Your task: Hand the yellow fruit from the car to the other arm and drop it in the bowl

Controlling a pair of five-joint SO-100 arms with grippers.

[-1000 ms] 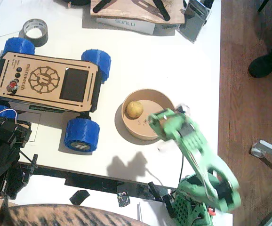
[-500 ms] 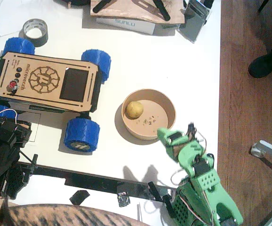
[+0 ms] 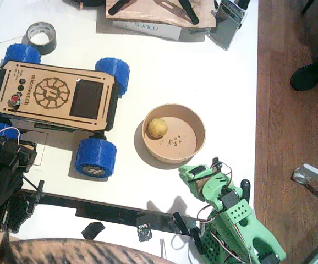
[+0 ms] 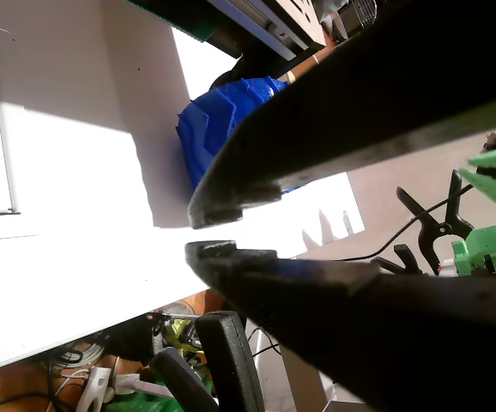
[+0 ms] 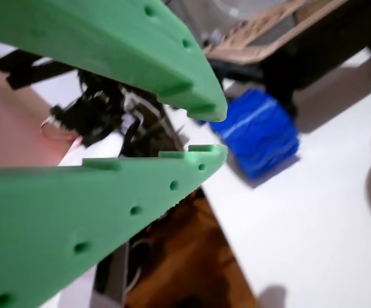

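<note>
Empty and slightly parted, the black left gripper [image 4: 203, 228] sits half cut off at the table's corner, the plywood-topped car [image 3: 54, 96] with ridged blue wheels just beyond it. Rightward, the round dull-yellow fruit [image 3: 157, 127] rests inside the thick-rimmed tan bowl [image 3: 198, 124]. Just past the bowl, the perforated light green right gripper [image 5: 210, 133] shows a narrow gap, gripping nothing.

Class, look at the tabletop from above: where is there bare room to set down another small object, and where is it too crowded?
Bare white table lies between the car, the bowl and the clutter along the far edge. A narrower strip runs between the bowl and the table's right edge. It is crowded at the near edge, around the green arm and the black arm.
</note>
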